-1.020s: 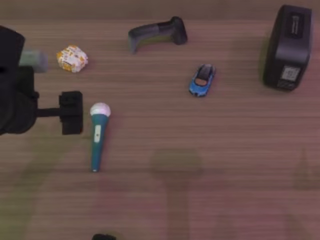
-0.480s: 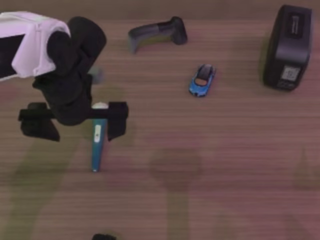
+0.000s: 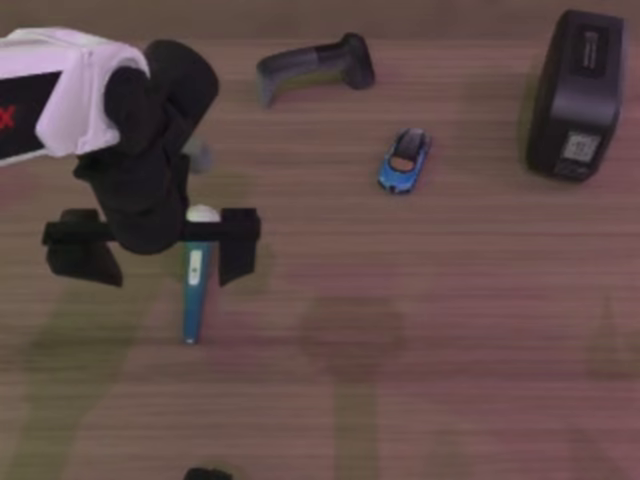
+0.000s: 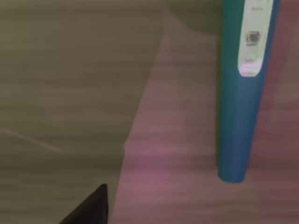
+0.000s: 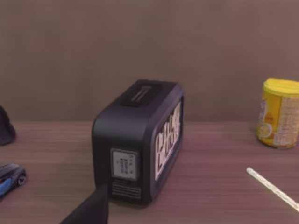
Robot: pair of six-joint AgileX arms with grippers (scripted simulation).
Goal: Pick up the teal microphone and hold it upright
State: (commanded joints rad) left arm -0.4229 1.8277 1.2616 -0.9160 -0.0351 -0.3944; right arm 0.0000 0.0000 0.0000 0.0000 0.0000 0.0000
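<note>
The teal microphone [image 3: 194,283] lies flat on the wooden table at the left, with its white head [image 3: 203,214] towards the far side and its handle tip towards the near edge. My left gripper [image 3: 155,255] hangs over its head end, open wide. One dark finger [image 3: 238,245] is just right of the handle and the other [image 3: 80,250] is well to the left. Nothing is held. The left wrist view shows the teal handle [image 4: 238,116] with its white switch panel [image 4: 252,42] and one fingertip [image 4: 91,210] apart from it. My right arm is out of the top view.
A dark grey pistol-shaped scanner [image 3: 315,65] lies at the far middle, with a blue toy car [image 3: 404,160] right of centre. A black alarm clock [image 3: 580,95] stands at the far right. The right wrist view faces that clock [image 5: 140,140] and a yellow can [image 5: 279,112].
My left arm has swung in from the left edge over the microphone's head and turned its open fingers to straddle it. The small yellow-and-white item is now hidden beneath the arm.
</note>
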